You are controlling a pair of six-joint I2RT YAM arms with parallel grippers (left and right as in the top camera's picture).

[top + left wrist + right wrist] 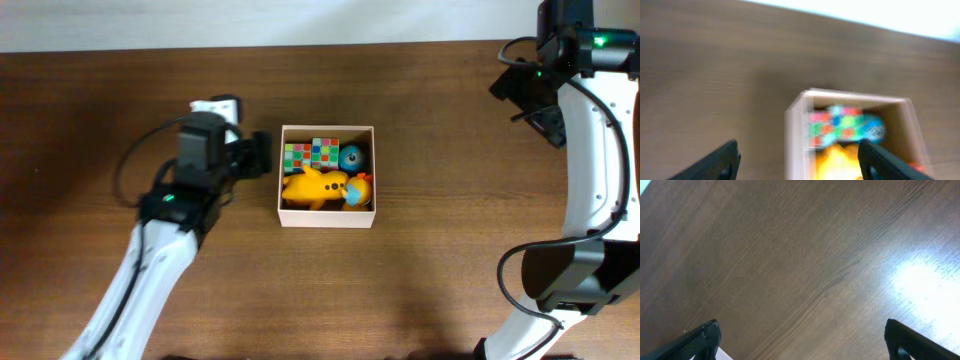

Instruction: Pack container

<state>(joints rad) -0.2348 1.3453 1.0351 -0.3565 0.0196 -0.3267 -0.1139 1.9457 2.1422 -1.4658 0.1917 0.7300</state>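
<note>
The container, a square cream-white box, sits at the table's middle. It holds two colourful puzzle cubes, a blue ball toy, a yellow plane toy and an orange-yellow toy. My left gripper is open and empty just left of the box's left wall. The left wrist view is blurred and shows the container between the open fingers, with the cubes and yellow toy inside. My right gripper is open and empty at the far right back, over bare table.
The right arm's base stands at the right edge. Brown wooden table surrounds the box.
</note>
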